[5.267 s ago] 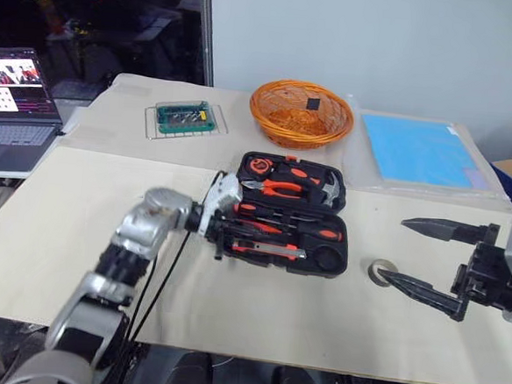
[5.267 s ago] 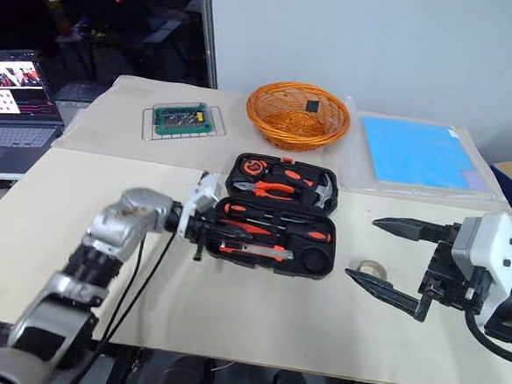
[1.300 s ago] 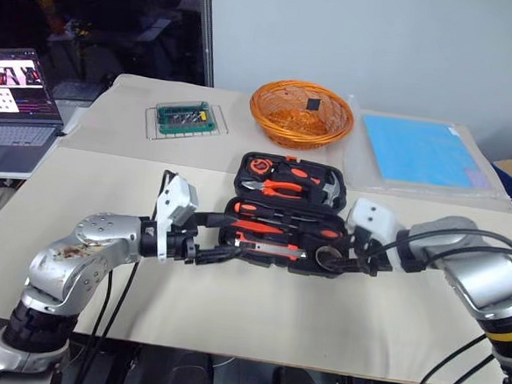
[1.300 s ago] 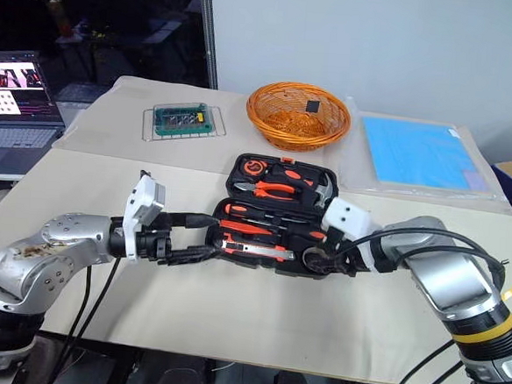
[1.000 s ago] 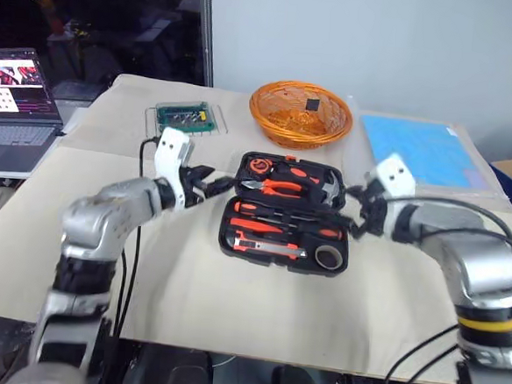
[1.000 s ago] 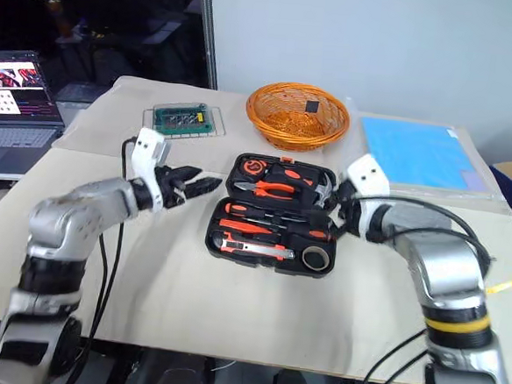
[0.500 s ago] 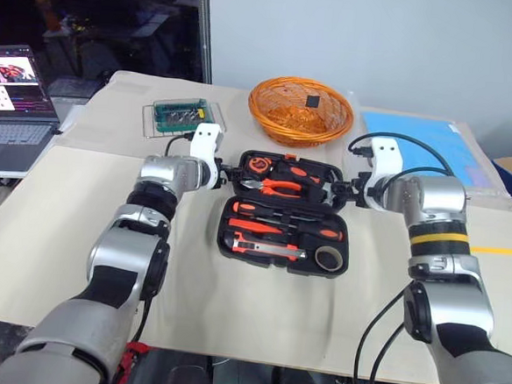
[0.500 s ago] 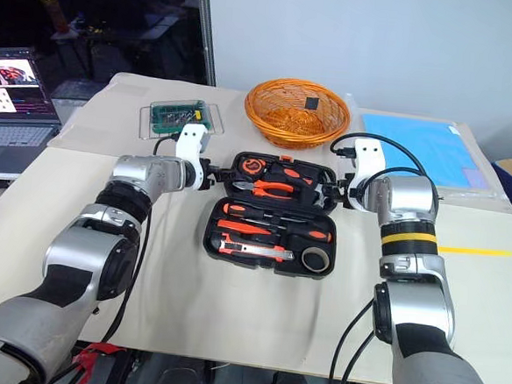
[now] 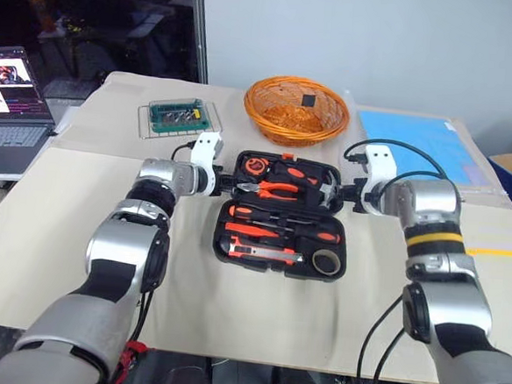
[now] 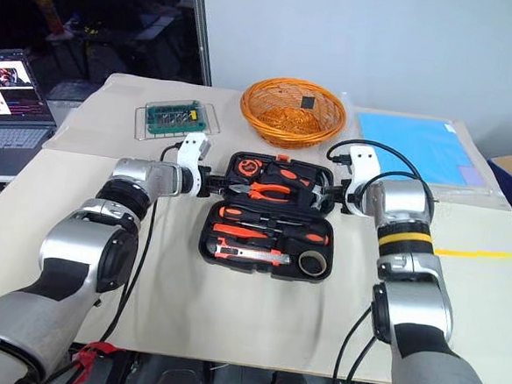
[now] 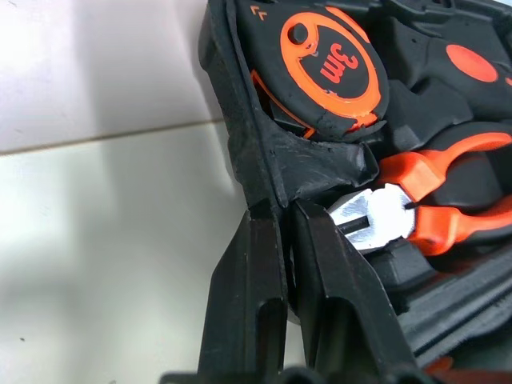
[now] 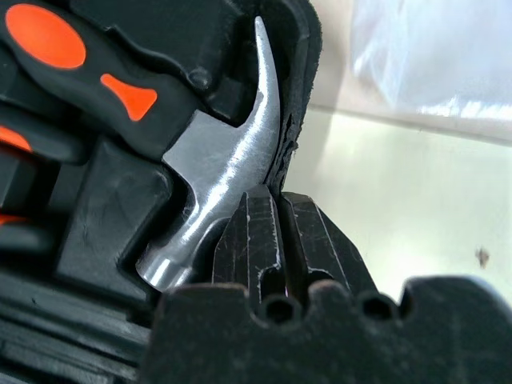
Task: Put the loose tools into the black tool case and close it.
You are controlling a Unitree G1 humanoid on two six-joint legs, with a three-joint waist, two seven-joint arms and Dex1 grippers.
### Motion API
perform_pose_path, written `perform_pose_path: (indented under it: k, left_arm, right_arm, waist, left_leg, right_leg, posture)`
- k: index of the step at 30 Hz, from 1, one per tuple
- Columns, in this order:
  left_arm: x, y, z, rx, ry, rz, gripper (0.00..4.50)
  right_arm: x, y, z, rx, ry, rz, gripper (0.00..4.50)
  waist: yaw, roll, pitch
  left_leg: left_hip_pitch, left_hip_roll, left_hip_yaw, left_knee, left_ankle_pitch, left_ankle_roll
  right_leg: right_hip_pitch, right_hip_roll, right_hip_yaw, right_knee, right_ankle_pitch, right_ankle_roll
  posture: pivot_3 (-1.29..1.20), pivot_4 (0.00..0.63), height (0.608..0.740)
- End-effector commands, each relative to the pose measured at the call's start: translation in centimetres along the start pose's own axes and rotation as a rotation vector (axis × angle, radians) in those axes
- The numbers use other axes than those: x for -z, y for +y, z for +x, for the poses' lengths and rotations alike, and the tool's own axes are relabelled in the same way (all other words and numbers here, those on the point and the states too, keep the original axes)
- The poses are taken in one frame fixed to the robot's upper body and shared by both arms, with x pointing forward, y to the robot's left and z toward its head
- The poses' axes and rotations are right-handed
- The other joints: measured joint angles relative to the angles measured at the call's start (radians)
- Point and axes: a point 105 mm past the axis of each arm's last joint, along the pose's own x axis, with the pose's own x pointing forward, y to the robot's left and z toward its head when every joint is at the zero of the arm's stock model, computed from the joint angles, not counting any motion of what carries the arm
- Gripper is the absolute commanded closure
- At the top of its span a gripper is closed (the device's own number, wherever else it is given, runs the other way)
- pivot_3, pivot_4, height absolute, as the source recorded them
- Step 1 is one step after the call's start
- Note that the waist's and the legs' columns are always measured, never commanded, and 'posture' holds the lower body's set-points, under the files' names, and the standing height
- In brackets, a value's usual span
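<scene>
The black tool case (image 9: 219,233) lies open in the middle of the table. Its near half holds two black-and-orange screwdrivers (image 9: 263,214), the utility knife (image 9: 265,251) and the tan tape roll (image 9: 325,261). The far half holds pliers (image 11: 432,200), a hammer (image 12: 216,184) and a round tape measure (image 11: 332,68). My left gripper (image 9: 226,180) is shut on the far half's left rim, which sits pinched between its fingers (image 11: 256,272). At the opposite side my right gripper (image 9: 345,194) is shut on the right rim, beside the hammer head.
An orange woven basket (image 9: 298,110) stands just behind the case. A green board in a clear tray (image 9: 177,116) is at the back left, a blue sheet (image 9: 422,144) at the back right, a laptop (image 9: 8,96) at the far left.
The tape roll, on the table five seconds ago, now sits in the case. Both arms swung to the far half's sides, and both grippers closed on its rim.
</scene>
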Motion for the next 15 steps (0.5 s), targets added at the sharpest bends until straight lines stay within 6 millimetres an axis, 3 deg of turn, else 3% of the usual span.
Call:
perform_pose_path:
  k: [1, 7, 11, 15]
  left_arm:
    - [0.8, -2.3, -0.5, 0.135, 0.040, -0.001, 4.48]
    - [3.4, -3.6, -3.8, 0.179, 0.030, 0.008, 4.48]
    - [4.5, -4.2, -5.9, 0.187, 0.032, -0.037, 4.48]
    - [5.2, -4.8, -6.9, 0.176, 0.038, -0.060, 4.48]
  right_arm:
    - [0.3, 3.0, -2.5, -0.130, -0.028, -0.025, 4.50]
    - [2.9, 4.1, -5.3, -0.153, -0.051, -0.054, 4.50]
    - [4.1, 3.9, -6.0, -0.153, -0.047, -0.041, 4.50]
    - [4.1, 3.8, -5.9, -0.154, -0.063, -0.058, 4.50]
  waist:
    - [0.000, 0.000, 0.000]
    - [-0.012, 0.001, -0.001]
    - [-0.009, 0.001, -0.001]
    - [-0.007, 0.001, 0.000]
  left_leg:
    - [-0.001, 0.000, 0.000, -0.001, 0.000, 0.000]
    - [-0.004, 0.001, 0.002, -0.003, 0.000, 0.000]
    - [-0.004, 0.001, 0.002, 0.003, 0.001, -0.001]
    - [-0.003, 0.001, 0.002, 0.008, 0.002, 0.000]
  right_leg:
    - [-0.001, 0.000, 0.000, 0.002, 0.000, 0.000]
    - [-0.008, 0.000, 0.001, 0.004, 0.000, 0.000]
    - [-0.008, -0.001, 0.001, 0.003, 0.000, -0.001]
    - [-0.006, 0.000, 0.001, 0.004, 0.000, -0.002]
  posture:
    - [0.00, 0.150, 0.740]
    - [0.00, 0.150, 0.740]
    - [0.00, 0.150, 0.740]
    - [0.00, 0.150, 0.740]
